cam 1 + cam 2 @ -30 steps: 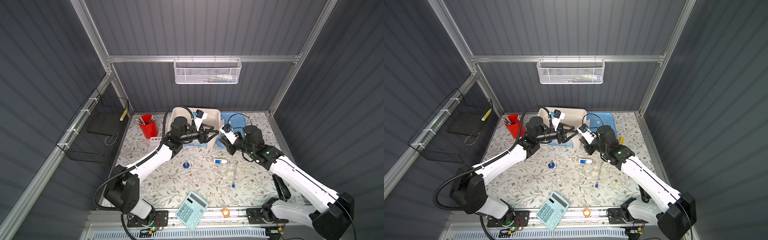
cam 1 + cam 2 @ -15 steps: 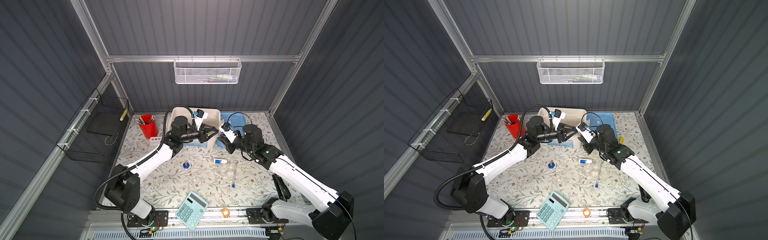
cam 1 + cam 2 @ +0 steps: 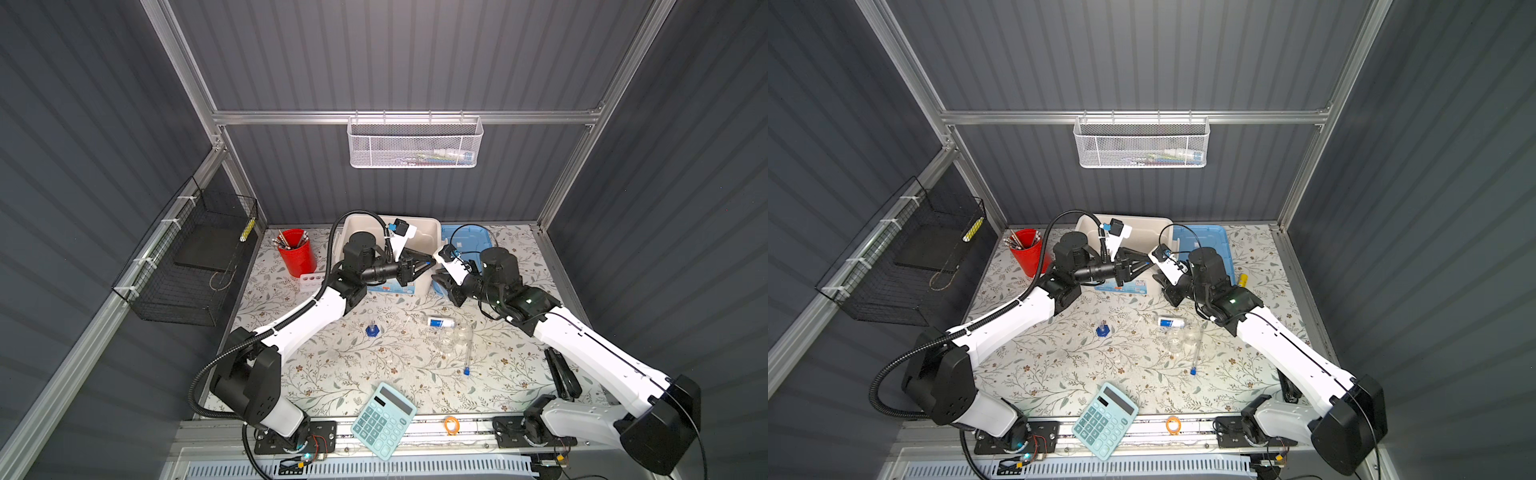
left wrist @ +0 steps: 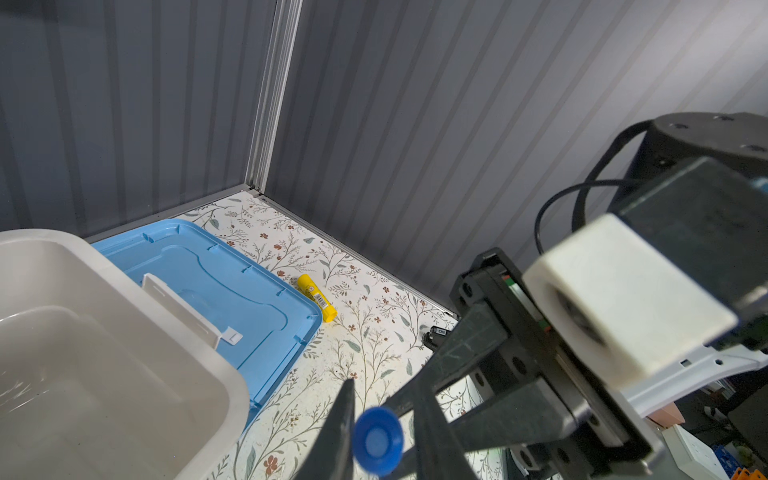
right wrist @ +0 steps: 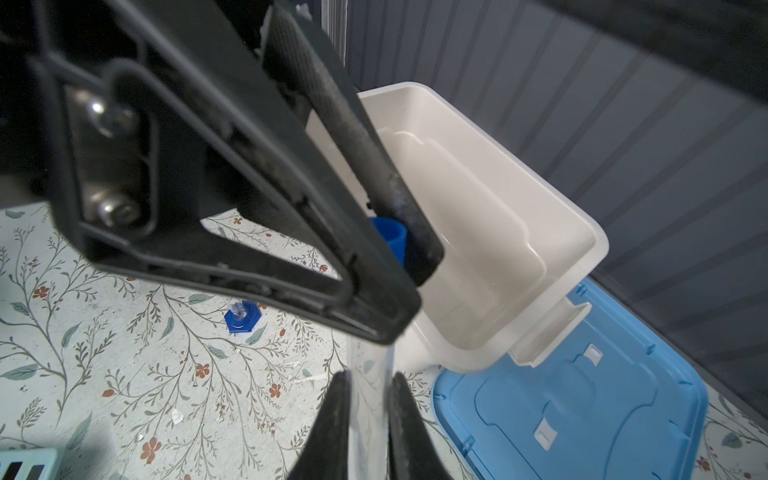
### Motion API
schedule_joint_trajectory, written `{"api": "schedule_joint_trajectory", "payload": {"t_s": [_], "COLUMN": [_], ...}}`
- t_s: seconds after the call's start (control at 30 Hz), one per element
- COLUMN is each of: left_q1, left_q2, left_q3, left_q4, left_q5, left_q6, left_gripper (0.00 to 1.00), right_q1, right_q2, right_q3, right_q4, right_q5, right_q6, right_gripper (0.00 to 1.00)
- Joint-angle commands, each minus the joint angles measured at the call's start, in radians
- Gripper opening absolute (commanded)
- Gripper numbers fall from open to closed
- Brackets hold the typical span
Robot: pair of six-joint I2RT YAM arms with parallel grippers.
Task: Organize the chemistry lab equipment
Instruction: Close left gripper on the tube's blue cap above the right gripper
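While the test tube (image 5: 370,419) hangs between two arms, the risk sits at the swap.

Right gripper (image 5: 370,376): fingers (image 5: 336,424) pinch the clear body.

Left gripper (image 3: 428,264): fingers (image 4: 343,428) stand close on either side of the blue cap (image 4: 376,440). Cannot tell if contact is firm.

Likely step: handover, then into the white bin (image 5: 478,216) just beside the left fingers.

Hazards:
- Right lets go before left bites, and the tube drops to the table (image 5: 124,332).
- Cap is smooth and round, and could squirt out of the grip.
- Opposed pulls could pop the cap off or snap the glass.
- A swinging tail end could clip the bin rim.
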Motion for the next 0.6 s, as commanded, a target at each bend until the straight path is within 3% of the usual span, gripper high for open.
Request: {"api": "schedule_joint_trajectory", "payload": {"t_s": [0.0,0.57], "left_q1": [-0.005,-0.005], "left_q2": [0.003,-0.011], "left_q3": [0.030,0.033], "left_q4": [-0.016,-0.036], "left_q5": [0.008,-0.013], "left_q6": [0.021,0.035], "left_gripper": [0.25,0.29], "right_q1": [0.005,0.005], "right_q2": [0.004,0.019], "right_q3": [0.035,0.033], "right_q4": [0.024,0.025], "right_q5": [0.009,0.020], "right_q6": [0.018,0.020], "right_gripper": [0.14,0.14]}}
